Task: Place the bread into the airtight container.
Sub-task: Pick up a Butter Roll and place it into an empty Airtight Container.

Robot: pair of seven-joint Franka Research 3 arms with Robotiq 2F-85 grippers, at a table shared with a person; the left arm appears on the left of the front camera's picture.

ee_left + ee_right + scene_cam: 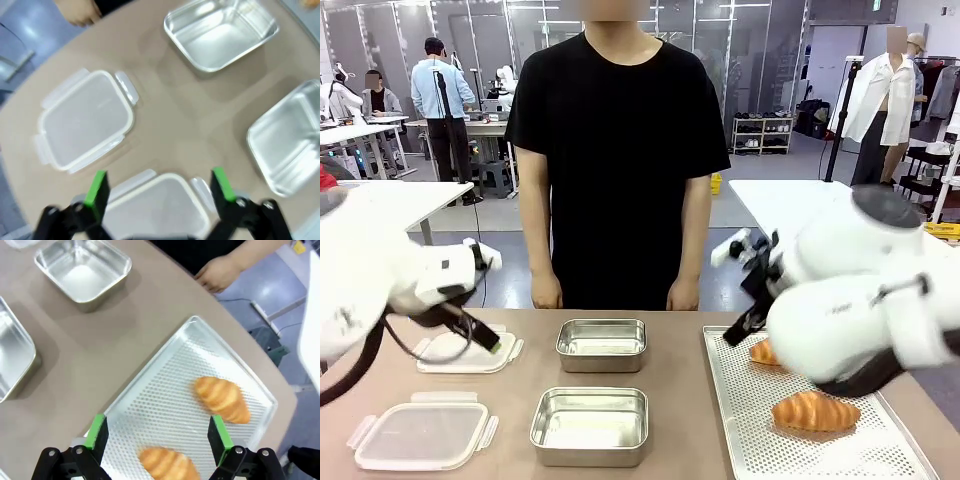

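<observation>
Two golden croissants, the bread, lie on a perforated metal tray: one croissant further in, the other croissant just below my right gripper, which hovers open above the tray with nothing between its fingers. From the front, one croissant is in full sight and the second croissant is partly hidden by my right arm. Two open steel containers stand mid-table, the far container and the near container. My left gripper hangs open over a clear plastic lid.
A second clear lid lies beside the first; from the front the lids sit at the left, far lid and near lid. A person stands at the far edge, hands resting by the table. The tray fills the right side.
</observation>
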